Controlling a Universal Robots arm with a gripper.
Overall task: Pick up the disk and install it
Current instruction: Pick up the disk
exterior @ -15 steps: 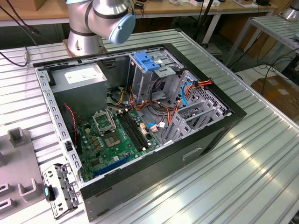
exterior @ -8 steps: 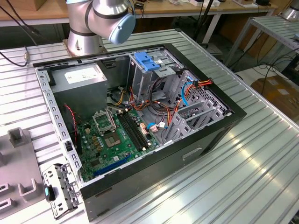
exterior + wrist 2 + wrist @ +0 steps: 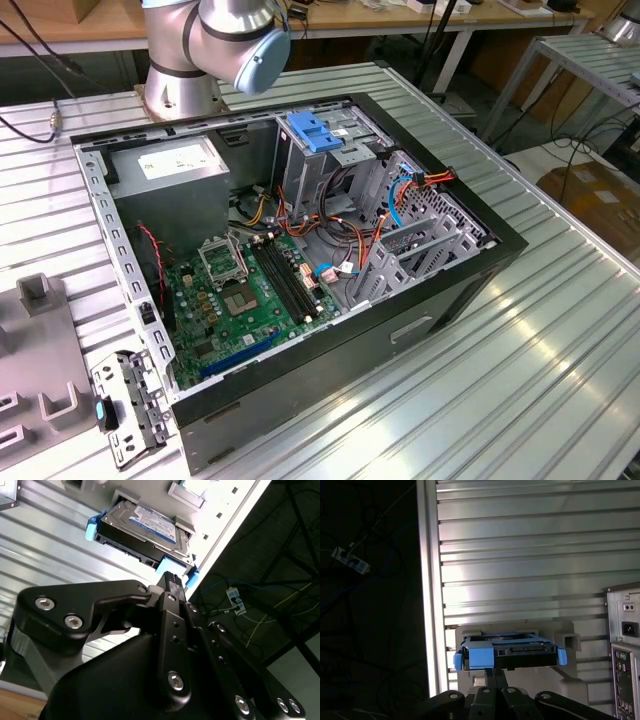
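Ribbed metal tabletop [image 3: 520,555], disk [image 3: 510,652] in grey holder [image 3: 570,635], underside hidden

The disk [image 3: 512,652] sits in a holder [image 3: 565,630] near the table [image 3: 520,555] edge.

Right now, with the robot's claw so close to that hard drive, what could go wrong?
1. The disk sits in a grey holder close to the table edge, with the gripper near its blue rail; a poor hold might drop it over the side.
2. In the exterior view, loose cables crowd the open computer case; the disk could snag on them.
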